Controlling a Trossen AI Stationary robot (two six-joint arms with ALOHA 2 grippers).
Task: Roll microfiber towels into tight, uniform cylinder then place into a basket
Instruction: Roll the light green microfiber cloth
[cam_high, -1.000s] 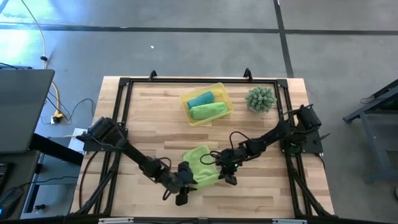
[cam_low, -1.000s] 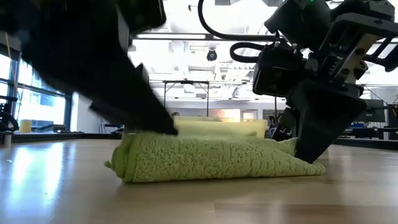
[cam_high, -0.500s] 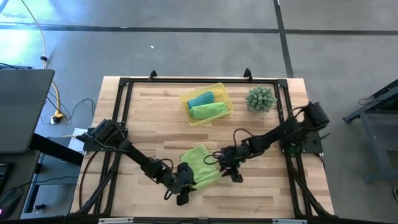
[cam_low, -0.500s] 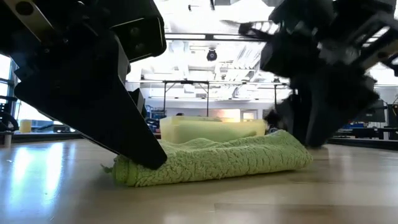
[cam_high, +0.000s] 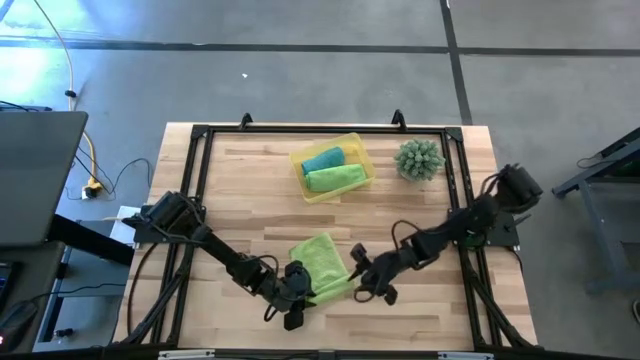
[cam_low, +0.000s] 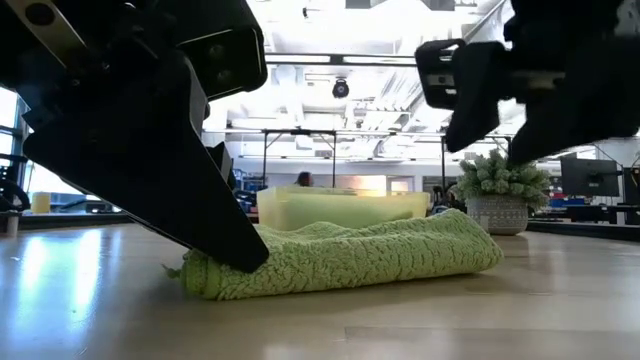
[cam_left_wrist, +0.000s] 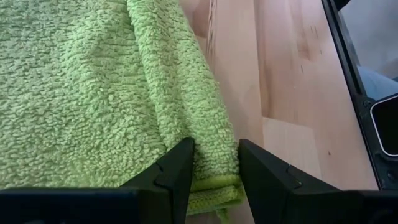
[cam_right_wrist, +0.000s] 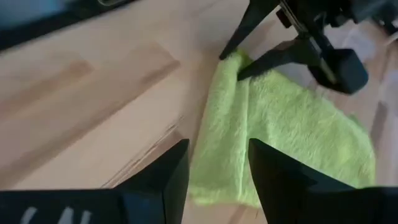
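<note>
Wooden table (cam_high: 240, 200) stands in my overhead view; its yellow basket (cam_high: 353, 145) holds a teal roll (cam_high: 322, 159) and a green roll (cam_high: 333, 178). My left wrist camera shows the left gripper (cam_left_wrist: 214, 163) pinching the lime towel's (cam_high: 320, 262) fold. Beside it, the right gripper (cam_high: 366, 283) hangs open. Spiky plant (cam_high: 419, 159) stands apart.

The lime towel (cam_left_wrist: 93, 93) is nubby, matt terry cloth on a smooth, faintly glossy wooden tabletop (cam_left_wrist: 292, 81).

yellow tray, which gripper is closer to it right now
Right, narrowly. The right gripper is off the loose green towel's edge; the left gripper grips its far corner, farther from the tray.
</note>
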